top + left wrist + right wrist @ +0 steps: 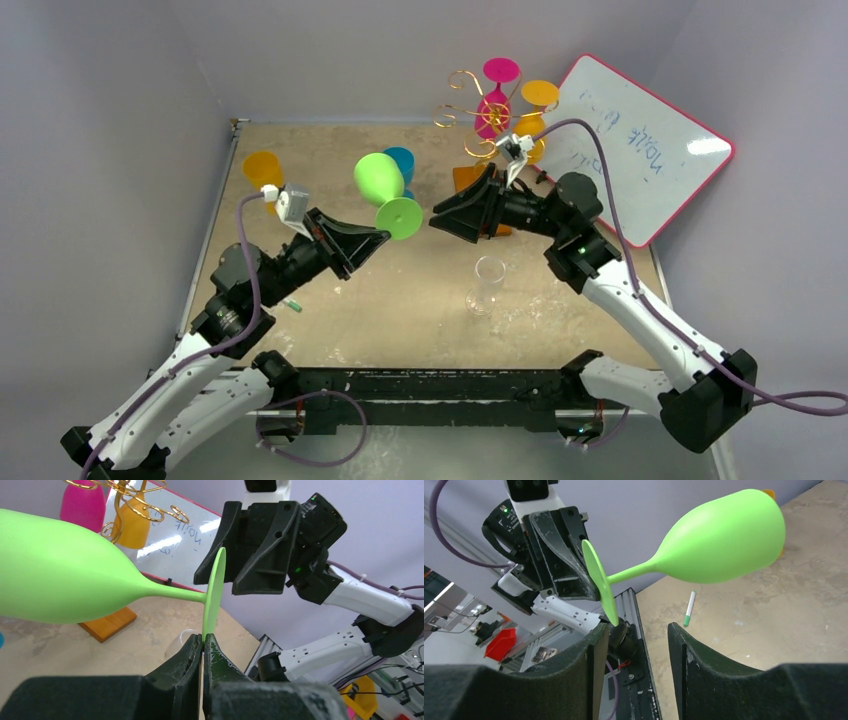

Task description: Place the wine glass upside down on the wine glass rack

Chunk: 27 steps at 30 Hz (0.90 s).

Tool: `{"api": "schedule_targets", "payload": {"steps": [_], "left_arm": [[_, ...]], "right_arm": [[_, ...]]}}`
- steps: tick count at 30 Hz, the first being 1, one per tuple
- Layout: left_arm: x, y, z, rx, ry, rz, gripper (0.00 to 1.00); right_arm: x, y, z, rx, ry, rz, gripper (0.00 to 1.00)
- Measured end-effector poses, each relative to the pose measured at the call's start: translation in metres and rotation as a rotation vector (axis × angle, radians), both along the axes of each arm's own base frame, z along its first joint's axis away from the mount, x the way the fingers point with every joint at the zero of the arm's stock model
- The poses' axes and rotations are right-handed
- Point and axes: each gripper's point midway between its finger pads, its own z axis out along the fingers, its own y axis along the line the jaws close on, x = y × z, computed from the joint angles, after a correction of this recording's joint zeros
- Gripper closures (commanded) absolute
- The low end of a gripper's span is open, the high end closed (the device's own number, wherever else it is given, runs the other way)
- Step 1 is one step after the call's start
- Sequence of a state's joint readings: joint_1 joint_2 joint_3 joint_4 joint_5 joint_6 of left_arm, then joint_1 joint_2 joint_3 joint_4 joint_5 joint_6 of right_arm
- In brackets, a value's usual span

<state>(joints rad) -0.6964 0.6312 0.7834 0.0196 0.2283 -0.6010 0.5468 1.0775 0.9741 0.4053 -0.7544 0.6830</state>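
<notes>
Left wrist: fingers [181, 667] tight on glass [65, 582]

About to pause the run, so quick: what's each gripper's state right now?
Left gripper: closed, holding the matte lime-green wine glass by the rim of its foot.
Right gripper: open, holding nothing, its fingers apart near the glass's foot.
</notes>
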Motion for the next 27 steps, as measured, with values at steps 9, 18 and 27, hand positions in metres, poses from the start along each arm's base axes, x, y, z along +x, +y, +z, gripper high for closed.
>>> {"api": "schedule_targets", "payload": {"steps": [9,18,27], "left_arm": [[-0.002,-0.007,0.008,-0.065,0.042,-0.037,1.0],[-0.002,-0.012,0.008,-0.098,0.079,-0.061,1.0],[-0.006,-0.01,0.012,-0.109,0.072,-0.065,1.0]], "right_arm": [[-0.007,0.014,-0.006,0.0,0.04,0.046,0.53],[-0.011,0.02,0.006,0.042,0.053,0.071,0.72],[-0.016,0.022,0.016,0.076,0.071,0.085,1.0]]}}
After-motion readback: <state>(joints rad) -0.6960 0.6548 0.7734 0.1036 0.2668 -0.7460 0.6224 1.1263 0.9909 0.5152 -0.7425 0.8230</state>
